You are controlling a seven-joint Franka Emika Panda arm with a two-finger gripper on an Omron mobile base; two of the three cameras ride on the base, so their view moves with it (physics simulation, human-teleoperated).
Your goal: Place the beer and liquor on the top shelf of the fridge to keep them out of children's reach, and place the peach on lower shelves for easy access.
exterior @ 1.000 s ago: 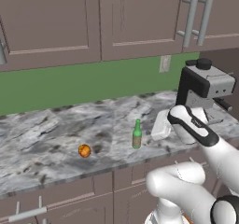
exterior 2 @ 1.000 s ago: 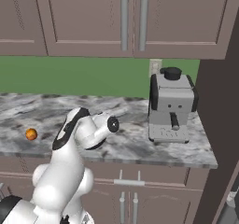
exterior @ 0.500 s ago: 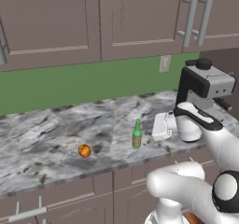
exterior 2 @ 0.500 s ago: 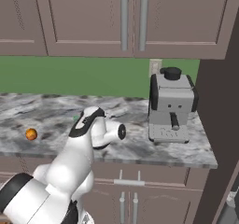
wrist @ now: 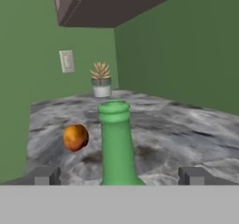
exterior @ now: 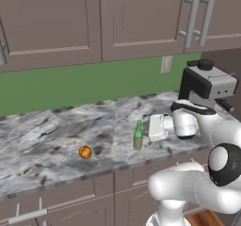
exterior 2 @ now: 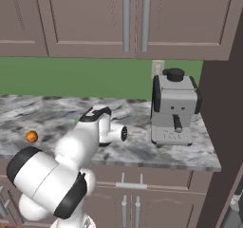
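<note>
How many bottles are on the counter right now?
1: the beer stands upright near the counter's front edge, right of the peach, between the open gripper's fingertips. Another bottle may be hidden behind the arm.

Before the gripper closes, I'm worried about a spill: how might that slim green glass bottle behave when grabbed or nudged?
The slim green glass bottle stands upright on the marble counter, tall on a narrow base, so a sideways nudge would probably tip it. Smooth and round, its neck may slip between the open gripper fingers. Being glass, it could well break if it fell.
</note>
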